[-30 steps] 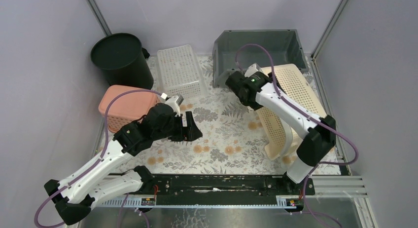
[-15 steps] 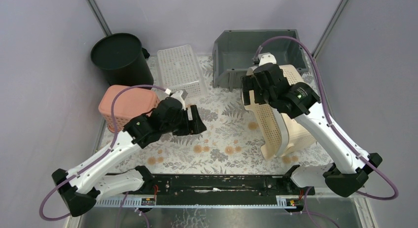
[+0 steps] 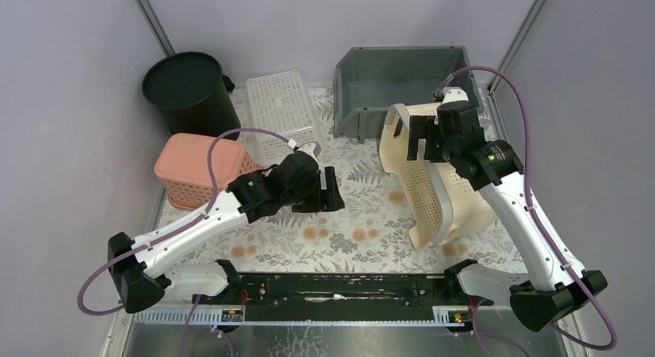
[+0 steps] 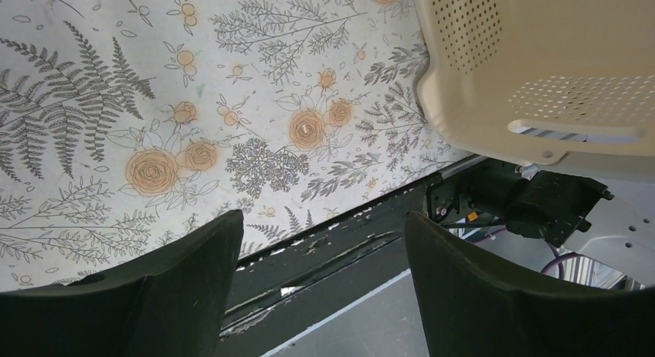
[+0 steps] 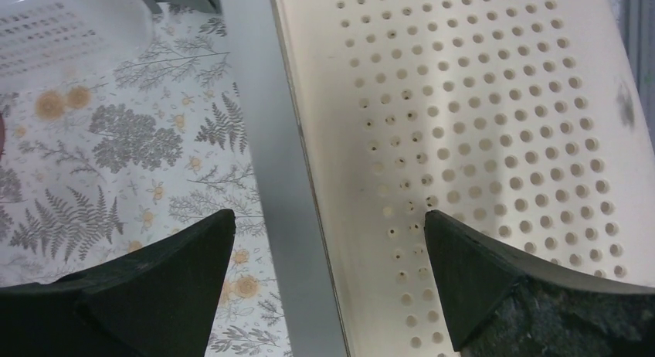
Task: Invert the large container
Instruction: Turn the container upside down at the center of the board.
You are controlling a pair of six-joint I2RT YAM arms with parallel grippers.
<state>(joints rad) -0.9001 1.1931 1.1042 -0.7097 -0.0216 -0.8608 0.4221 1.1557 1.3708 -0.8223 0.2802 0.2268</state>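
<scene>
On the counter (image 3: pixel 355 210) the large container (image 3: pixel 421 191) lay at the right, a bin (image 3: pixel 402 71) behind it, a tray (image 3: pixel 282 113) left of the bin, a bucket (image 3: pixel 185 83) farther left, and a small basket (image 3: pixel 185 171) before the bucket.

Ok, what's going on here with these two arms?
Two robot arms are working on the big cream basket, which lies tipped on its side, not yet upside down. The right end effector hangs open over its top edge; the left end effector is open above the floral mat nearby, empty.
</scene>
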